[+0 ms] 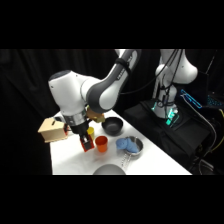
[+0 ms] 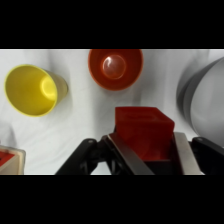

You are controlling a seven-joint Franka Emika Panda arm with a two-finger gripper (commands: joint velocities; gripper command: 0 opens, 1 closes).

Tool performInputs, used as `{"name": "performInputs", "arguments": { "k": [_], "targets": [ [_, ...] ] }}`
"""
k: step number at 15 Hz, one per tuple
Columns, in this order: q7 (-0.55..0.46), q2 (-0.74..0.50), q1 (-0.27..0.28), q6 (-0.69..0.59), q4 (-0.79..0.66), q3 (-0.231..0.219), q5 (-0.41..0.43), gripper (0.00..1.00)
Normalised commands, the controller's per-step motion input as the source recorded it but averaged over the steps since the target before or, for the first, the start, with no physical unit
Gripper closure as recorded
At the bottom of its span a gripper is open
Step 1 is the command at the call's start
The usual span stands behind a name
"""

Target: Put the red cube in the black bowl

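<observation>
Red cube (image 2: 144, 131) clamped in gripper (image 2: 146, 150).

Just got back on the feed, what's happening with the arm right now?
The tool is shut on the red cube, holding it between its two fingers above the white table. In the side view the cube sits beside the orange cup, with the black bowl a little further back. The cube is not in the bowl yet. A yellow cup stands nearby.
</observation>
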Motion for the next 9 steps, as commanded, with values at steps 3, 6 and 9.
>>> {"name": "performInputs", "arguments": {
  "k": [3,6,9],
  "targets": [
    [0.06,-0.49,0.043,-0.18,-0.36,-0.037,-0.033,0.74],
    [0.05,-0.55,0.023,-0.04,-0.5,-0.034,-0.031,0.74],
    [0.05,-0.56,-0.011,0.07,-0.59,-0.038,-0.023,0.74]
  ]
}}
